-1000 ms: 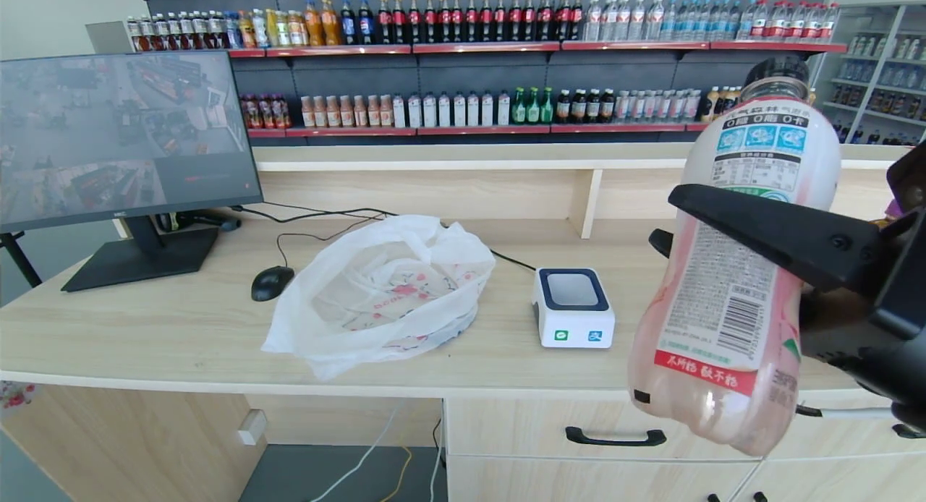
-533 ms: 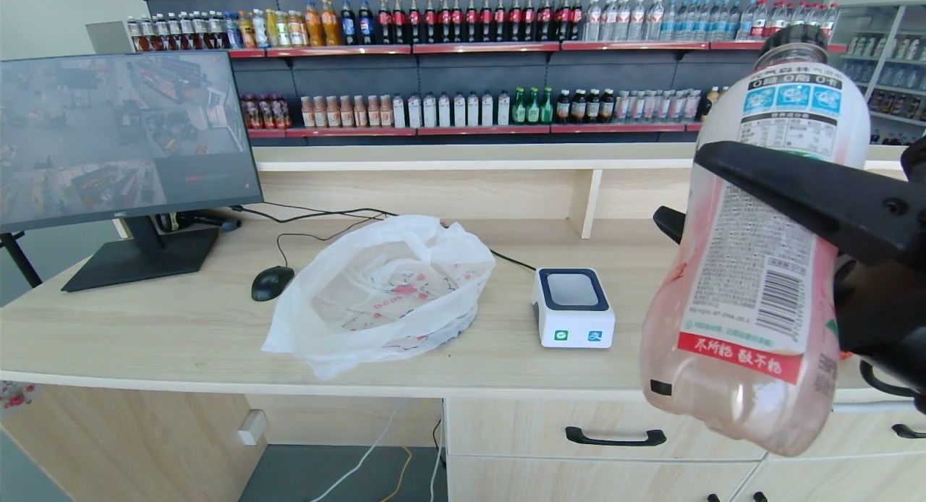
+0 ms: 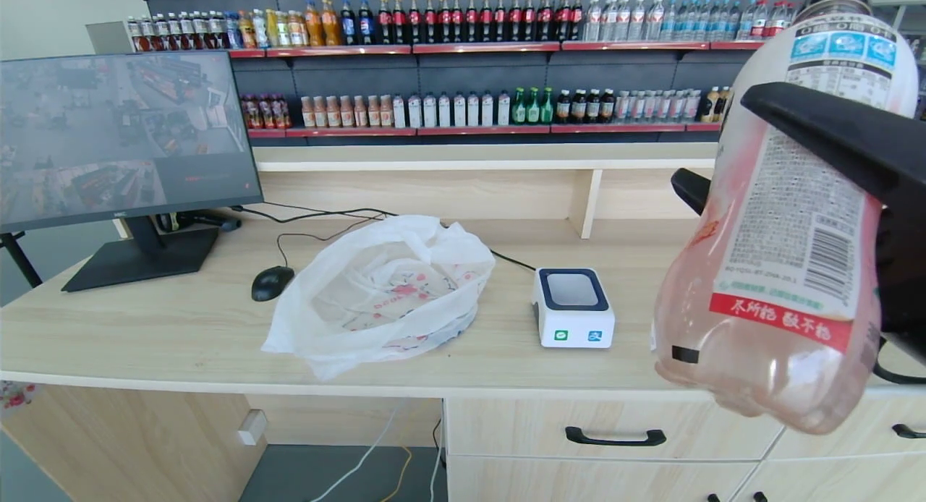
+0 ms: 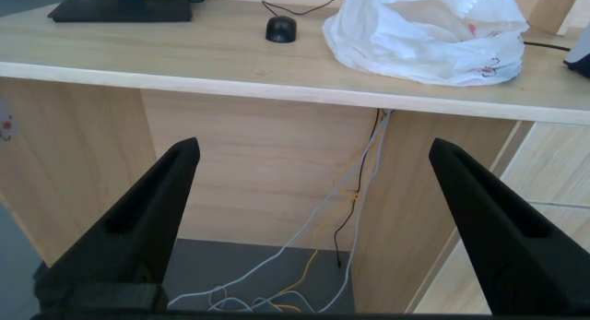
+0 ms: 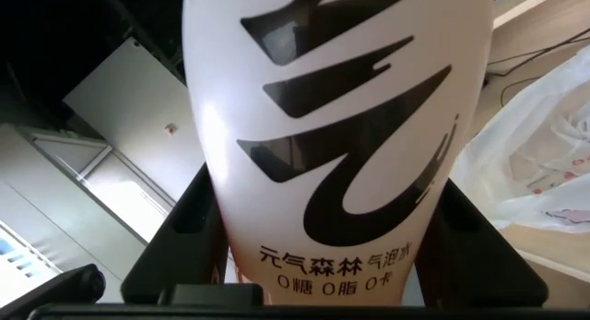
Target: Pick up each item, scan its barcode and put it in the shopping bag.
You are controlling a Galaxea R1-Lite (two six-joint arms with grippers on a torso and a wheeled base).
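One pale pink bottle (image 3: 788, 220), dark-capped, its white label's barcode facing the head camera, hangs tilted at 3 o'clock, clamped between the right gripper (image 3: 716, 140) fingers. The left gripper (image 4: 313, 149) fingers stand wide apart, holding nothing, below the counter (image 3: 145, 328) edge. On the counter, one white shopping bag (image 3: 383, 292) lies open, its contents unclear. One scanner (image 3: 573, 307) sits at its 3 o'clock.
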